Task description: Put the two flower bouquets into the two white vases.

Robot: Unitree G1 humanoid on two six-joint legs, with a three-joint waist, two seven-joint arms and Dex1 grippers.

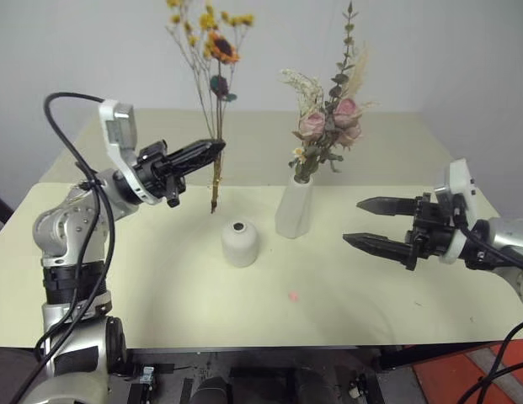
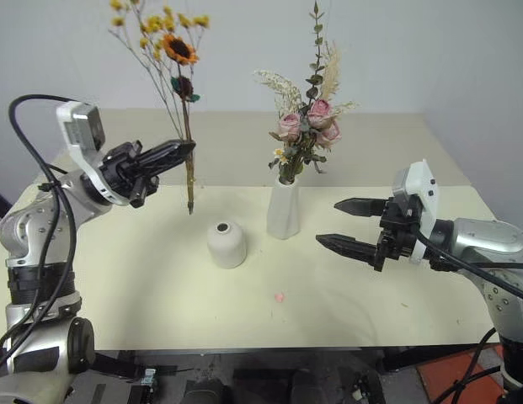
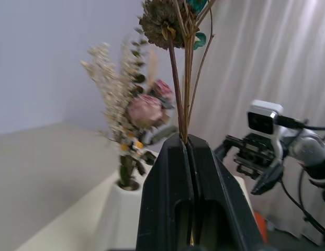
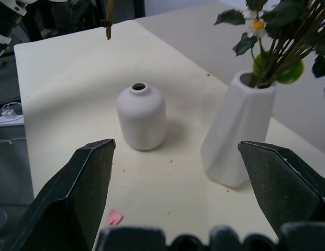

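The yellow spray [image 1: 212, 76] hangs upright above the counter, stem ends clear of it, behind the squat vase [image 1: 240, 242], pinched by the left pincer [image 1: 217, 148]. The roses [image 1: 328, 122] stand in the tall vase [image 1: 295, 207], mid-counter, seemingly just apart from the squat one.

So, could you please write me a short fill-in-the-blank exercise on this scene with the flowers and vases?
1. The pink rose bouquet stands in the ____ white vase.
2. The left gripper is shut on the stems of the ____ flower spray.
3. The short round vase holds ____ flowers.
4. The right gripper has its fingers ____.

Missing words: tall; yellow; no; open
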